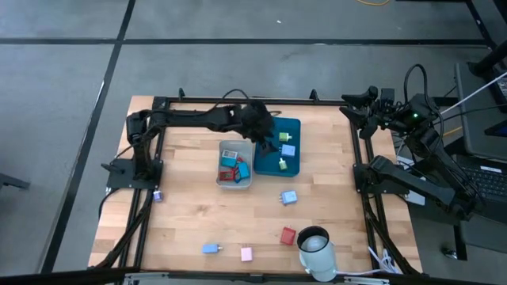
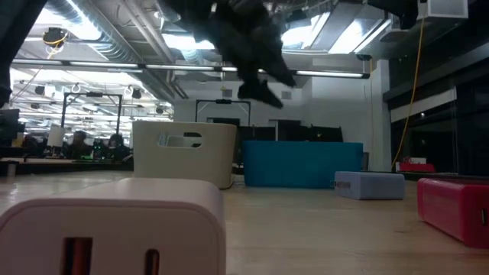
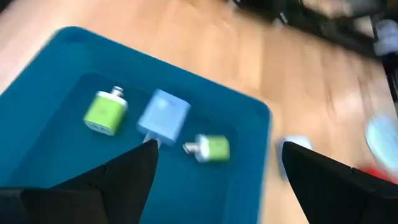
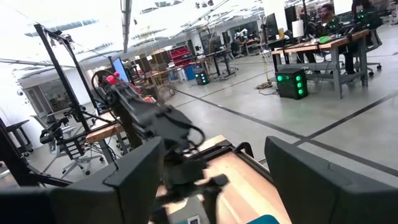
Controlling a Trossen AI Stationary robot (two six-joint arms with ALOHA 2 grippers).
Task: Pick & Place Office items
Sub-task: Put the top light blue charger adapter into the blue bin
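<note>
From above, the left gripper [image 1: 265, 127] hangs over the teal tray [image 1: 295, 124], while the right gripper [image 1: 358, 107] waits at the table's far right edge. The left wrist view shows fingers [image 3: 134, 171] spread wide, holding nothing, above two green pieces [image 3: 104, 111] and a light blue piece [image 3: 164, 115] in the tray. On the right wrist view, those fingers [image 4: 140, 171] are parted and empty too.
</note>
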